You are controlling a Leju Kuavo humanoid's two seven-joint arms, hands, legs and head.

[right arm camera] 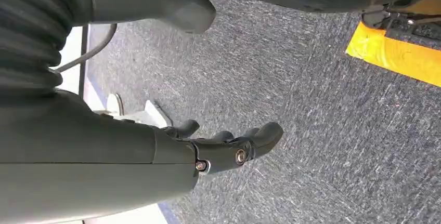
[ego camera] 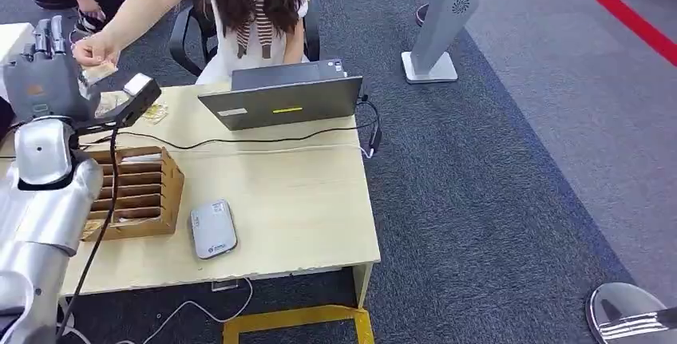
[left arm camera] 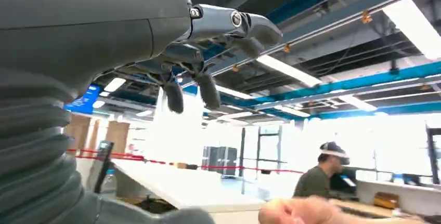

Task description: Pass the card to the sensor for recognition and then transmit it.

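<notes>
My left hand (ego camera: 44, 65) is raised at the table's far left corner, fingers pointing up. Across the table sits a person whose outstretched hand (ego camera: 92, 47) pinches a pale tan card (ego camera: 101, 72) right beside my fingers. In the left wrist view my left hand (left arm camera: 197, 73) has its fingers (left arm camera: 174, 96) spread with nothing between them, and the person's blurred hand (left arm camera: 301, 211) is just beyond. The grey card sensor (ego camera: 212, 229) lies flat near the table's front edge. My right hand (right arm camera: 229, 143) hangs over the carpet, fingers loosely extended and empty.
A wooden slotted card box (ego camera: 136, 192) stands at the table's left, next to the sensor. A grey laptop (ego camera: 283, 100) sits at the back with a black cable (ego camera: 239, 140) across the tabletop (ego camera: 295, 200). A few loose cards (ego camera: 155, 111) lie behind the box. A grey stand (ego camera: 439, 25) is on the carpet.
</notes>
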